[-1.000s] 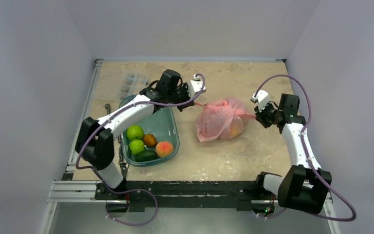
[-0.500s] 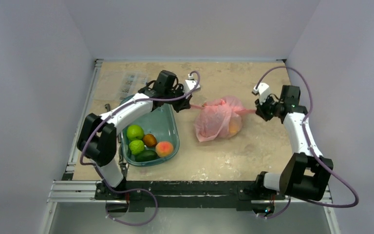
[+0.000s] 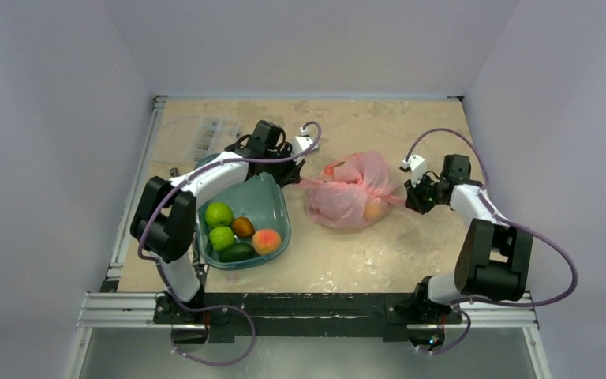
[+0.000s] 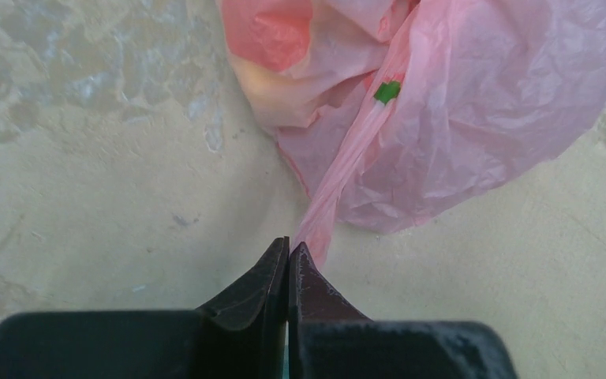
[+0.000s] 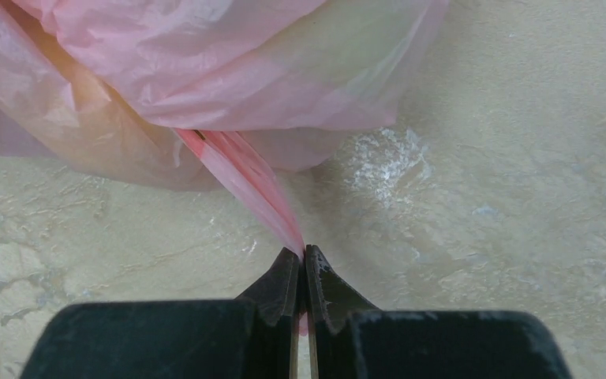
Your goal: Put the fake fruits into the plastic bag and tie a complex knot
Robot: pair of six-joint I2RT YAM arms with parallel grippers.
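Observation:
The pink plastic bag lies slumped in the middle of the table, with an orange fruit showing through its right side. My left gripper is shut at the bag's left, and a stretched pink handle strip runs into its fingertips. At the bag's right, my right gripper is shut on the other handle strip, which is pinched between its jaws. A small darker pink bunch sticks up on the bag; I cannot tell whether it is a knot. Several fake fruits lie in the tub.
The teal clear tub sits at the left under my left arm, holding two limes, a brown fruit, a peach and an avocado. A clear packet lies at the back left. A metal rail runs along the near edge.
Both grippers have come down lower. The left one drew back to the left and the right one came in toward the bag. The bag slid left and sagged flatter.

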